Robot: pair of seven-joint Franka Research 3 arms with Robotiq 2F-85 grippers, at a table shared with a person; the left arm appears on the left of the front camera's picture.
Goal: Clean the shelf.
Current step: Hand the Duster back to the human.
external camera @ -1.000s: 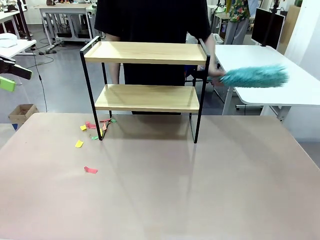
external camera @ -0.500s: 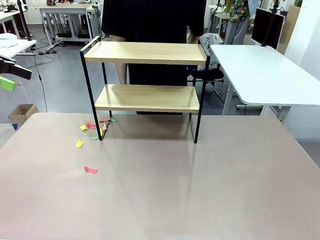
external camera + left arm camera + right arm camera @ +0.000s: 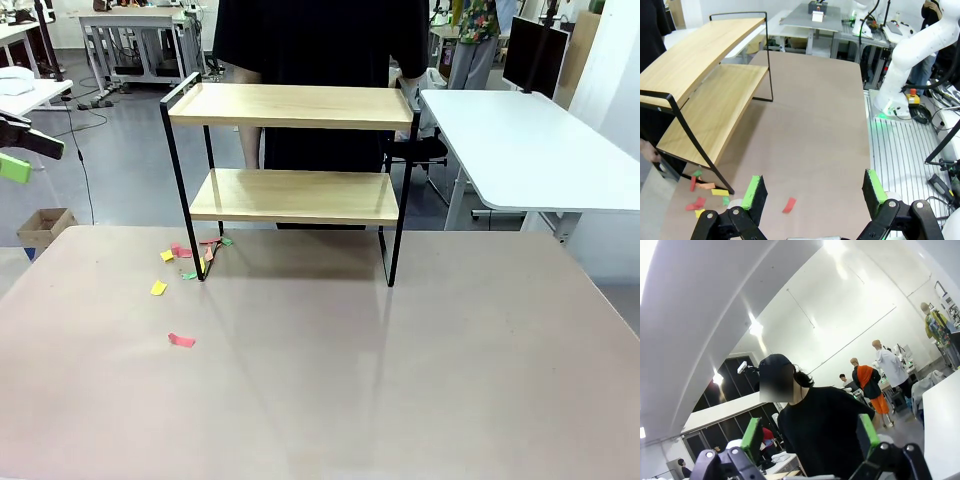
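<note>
Left wrist view: left gripper [image 3: 812, 192] with fingers spread apart and holding nothing, above the table [image 3: 815, 120] near coloured paper scraps [image 3: 705, 192] by the shelf [image 3: 705, 75] leg. Right gripper [image 3: 807, 437] likewise spread wide, raised toward a person in black [image 3: 822, 432]. Front view: shelf boards bare, standing at the table's far edge with broad open tabletop before it

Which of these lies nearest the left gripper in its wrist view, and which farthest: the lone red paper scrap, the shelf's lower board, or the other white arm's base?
From the left gripper, open:
1. Lone red scrap, just ahead between the fingers.
2. Lower board of the shelf, off to the picture's left.
3. Other arm's base, beyond the table's edge at picture right.
</note>
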